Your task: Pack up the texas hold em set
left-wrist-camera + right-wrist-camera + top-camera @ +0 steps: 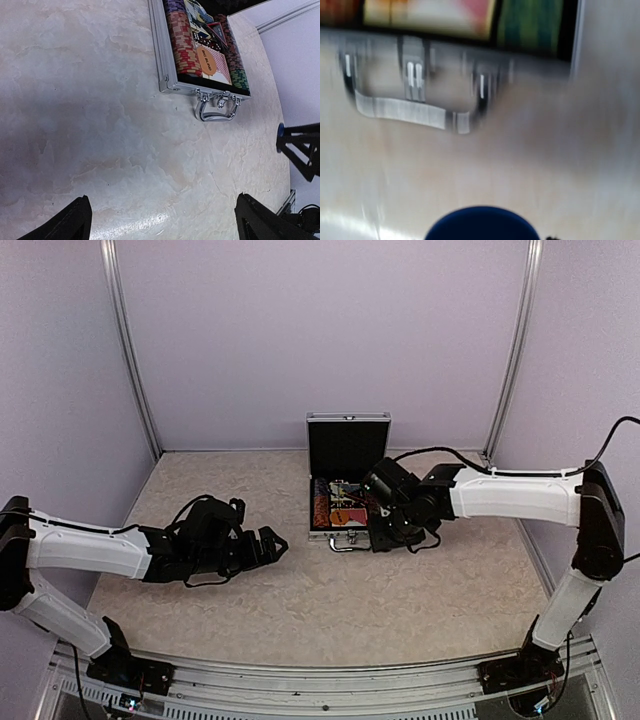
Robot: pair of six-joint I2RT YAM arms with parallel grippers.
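Note:
The texas hold em set [345, 502] is a silver case lying open at the back centre, its black-lined lid [347, 445] upright. In the left wrist view it holds red chips [182, 42], green chips [239, 78], an orange disc [206, 60] and a dark triangular marker [216, 30]; its handle [217, 109] faces me. My right gripper [385, 532] hangs at the case's front right corner, part open with a blue disc [482, 226] at its fingertips, well above the table. My left gripper [275, 545] is open over bare table, well left of the case, its fingers [70, 222] wide apart with nothing between them.
The marbled table [300, 610] is bounded by lilac walls with upright metal posts [135, 350] at the back corners. A black cable [440, 452] runs along the top of the right arm. An aluminium rail [320, 665] runs along the near edge.

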